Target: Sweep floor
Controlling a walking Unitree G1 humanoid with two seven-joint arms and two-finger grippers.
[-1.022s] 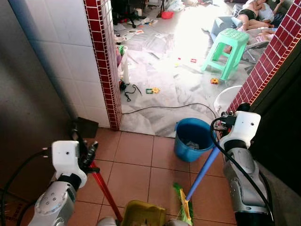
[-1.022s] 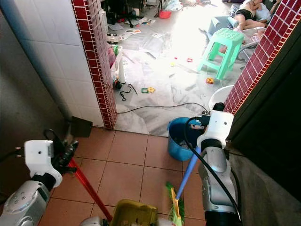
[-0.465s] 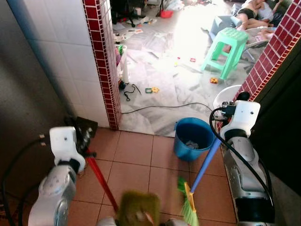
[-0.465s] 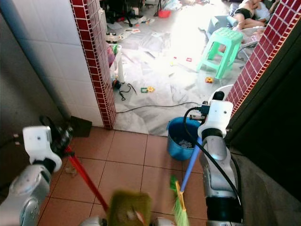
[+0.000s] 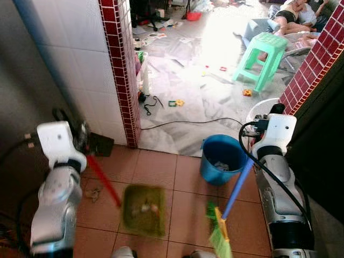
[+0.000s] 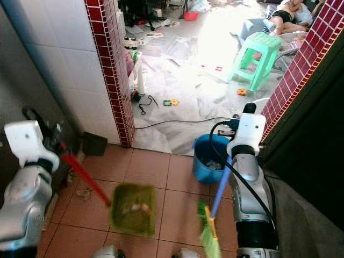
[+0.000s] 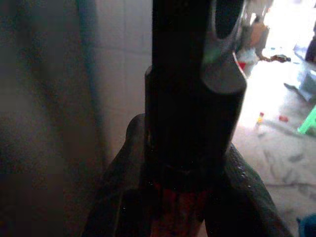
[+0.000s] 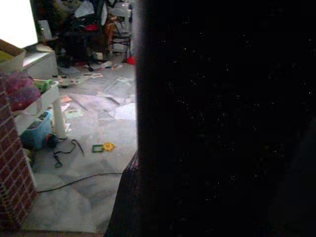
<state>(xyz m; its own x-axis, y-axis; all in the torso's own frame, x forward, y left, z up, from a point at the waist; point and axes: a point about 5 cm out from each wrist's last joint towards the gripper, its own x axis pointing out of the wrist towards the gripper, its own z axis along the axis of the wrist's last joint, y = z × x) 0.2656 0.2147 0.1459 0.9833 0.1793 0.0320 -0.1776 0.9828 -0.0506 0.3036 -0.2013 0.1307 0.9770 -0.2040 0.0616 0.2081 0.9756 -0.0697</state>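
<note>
The left gripper [image 7: 182,207] has its fingers clamped on the red handle of the green dustpan [image 5: 142,209], which is blurred above the terracotta floor [image 5: 156,166] and carries some debris. The right gripper [image 5: 257,144] grips the blue-handled broom [image 5: 232,199]. The blue bucket [image 5: 221,158], just beside the broom, holds a little rubbish.
</note>
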